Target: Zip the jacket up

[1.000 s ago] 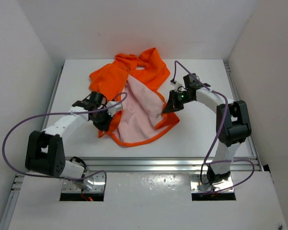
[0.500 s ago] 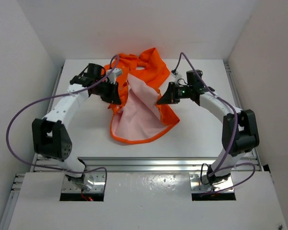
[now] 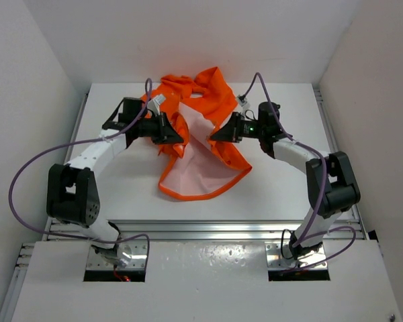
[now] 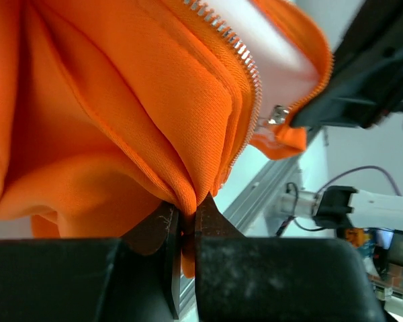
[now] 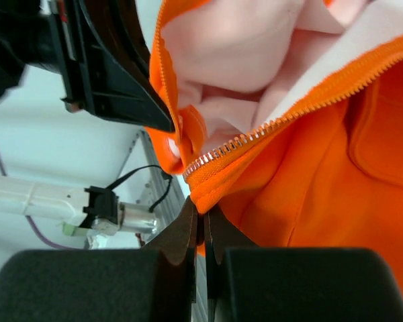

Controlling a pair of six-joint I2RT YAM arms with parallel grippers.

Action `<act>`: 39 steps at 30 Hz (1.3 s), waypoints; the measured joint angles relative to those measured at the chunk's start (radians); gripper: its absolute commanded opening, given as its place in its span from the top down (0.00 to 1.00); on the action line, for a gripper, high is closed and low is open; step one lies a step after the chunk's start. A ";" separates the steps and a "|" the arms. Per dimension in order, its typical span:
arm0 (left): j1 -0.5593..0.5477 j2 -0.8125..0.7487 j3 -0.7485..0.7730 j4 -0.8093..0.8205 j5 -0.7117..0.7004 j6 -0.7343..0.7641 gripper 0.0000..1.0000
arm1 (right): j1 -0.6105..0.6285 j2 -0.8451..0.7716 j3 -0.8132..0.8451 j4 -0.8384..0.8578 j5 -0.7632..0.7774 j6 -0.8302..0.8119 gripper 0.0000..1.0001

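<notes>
Left gripper (image 4: 188, 231) and right gripper (image 5: 203, 221) are pinching opposite jacket (image 3: 211, 90) edges; both are converging, bringing the zipper (image 4: 245, 57) halves together for engagement.

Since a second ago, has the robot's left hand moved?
Yes. The left hand, pinching the jacket, moved away from the front metal rail, farther back and slightly rightward in the top view.

On the table (image 3: 289, 181), the jacket (image 3: 208, 100) lies between the left gripper (image 3: 180, 138) and the right gripper (image 3: 213, 138), which face each other across it. Each gripper pinches one front edge between its fingertips. The bunched body lies on the grippers' far side. The opened panel spreads on their near side, toward the arm bases.
</notes>
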 measured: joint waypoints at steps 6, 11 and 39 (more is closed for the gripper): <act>0.008 -0.032 -0.072 0.218 0.077 -0.105 1.00 | 0.023 0.020 0.000 0.125 -0.098 0.042 1.00; 0.009 -0.032 -0.084 0.335 0.159 -0.106 1.00 | 0.040 0.014 -0.020 0.209 -0.208 0.000 1.00; -0.097 -0.156 -0.065 0.077 0.182 0.311 1.00 | 0.110 -0.026 0.172 -0.420 -0.267 -0.462 1.00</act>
